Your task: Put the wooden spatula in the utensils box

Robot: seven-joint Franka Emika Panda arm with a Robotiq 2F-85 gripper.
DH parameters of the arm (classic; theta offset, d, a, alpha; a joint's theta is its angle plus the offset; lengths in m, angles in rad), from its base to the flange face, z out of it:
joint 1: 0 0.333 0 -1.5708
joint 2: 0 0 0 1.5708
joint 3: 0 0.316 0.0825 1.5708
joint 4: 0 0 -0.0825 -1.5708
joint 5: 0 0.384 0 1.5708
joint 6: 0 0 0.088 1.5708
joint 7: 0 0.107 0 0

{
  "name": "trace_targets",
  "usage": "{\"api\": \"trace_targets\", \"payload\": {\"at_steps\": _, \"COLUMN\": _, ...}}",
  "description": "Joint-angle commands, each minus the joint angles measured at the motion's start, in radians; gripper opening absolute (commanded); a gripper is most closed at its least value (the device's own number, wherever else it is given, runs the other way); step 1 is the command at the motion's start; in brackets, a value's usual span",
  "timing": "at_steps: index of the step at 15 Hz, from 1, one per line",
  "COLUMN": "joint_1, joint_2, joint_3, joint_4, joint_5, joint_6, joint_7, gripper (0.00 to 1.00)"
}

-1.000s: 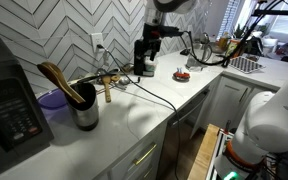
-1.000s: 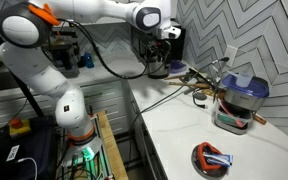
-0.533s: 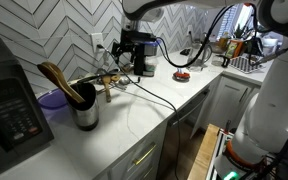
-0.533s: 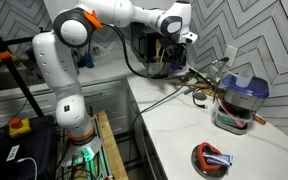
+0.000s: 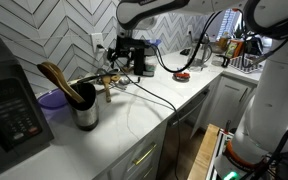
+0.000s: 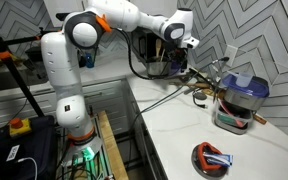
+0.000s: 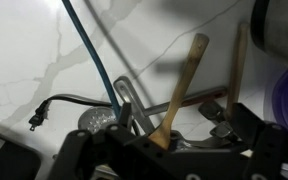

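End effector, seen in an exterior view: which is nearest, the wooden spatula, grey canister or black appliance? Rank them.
1. Wooden spatula, on the counter close by the end effector.
2. Grey canister, further along the counter.
3. Black appliance, at the far end.

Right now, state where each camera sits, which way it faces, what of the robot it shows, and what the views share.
Exterior view: at the counter's end beside the black appliance, looking along the counter; the arm reaches in overhead.
Exterior view: off the counter by the robot's base, facing the tiled wall; shows the whole arm.
Wrist view: above the counter, looking down; the open gripper frames the wooden spatula.
Shared: all three show the utensils box.
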Motion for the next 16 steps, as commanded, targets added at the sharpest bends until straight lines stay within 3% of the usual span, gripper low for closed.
{"api": "trace_targets", "payload": {"at_steps": 1, "joint_1": 0.039, "joint_2": 0.159, "joint_3": -0.013, "joint_4": 0.105, "joint_5": -0.055, "joint_6": 0.028, "joint_7": 0.11, "gripper": 1.0}}
{"api": "trace_targets", "payload": {"at_steps": 11, "joint_1": 0.109, "joint_2": 0.477, "joint_3": -0.07, "joint_4": 0.42, "joint_5": -0.099, "joint_6": 0.031, "joint_7": 0.179, "gripper": 0.98}}
{"api": "trace_targets", "payload": {"at_steps": 13, "joint_1": 0.111, "joint_2": 0.518, "joint_3": -0.079, "joint_4": 0.468, "joint_5": -0.092, "joint_6": 0.034, "joint_7": 0.189, "gripper": 0.88}}
{"api": "trace_targets", "payload": {"at_steps": 14, "joint_1": 0.114, "joint_2": 0.536, "joint_3": -0.085, "joint_4": 0.491, "joint_5": -0.093, "joint_6": 0.025, "joint_7": 0.196, "gripper": 0.75}}
{"api": "trace_targets", "payload": {"at_steps": 16, "joint_1": 0.12, "joint_2": 0.568, "joint_3": -0.096, "joint_4": 0.526, "joint_5": -0.1, "joint_6": 0.023, "joint_7": 0.21, "gripper": 0.75}}
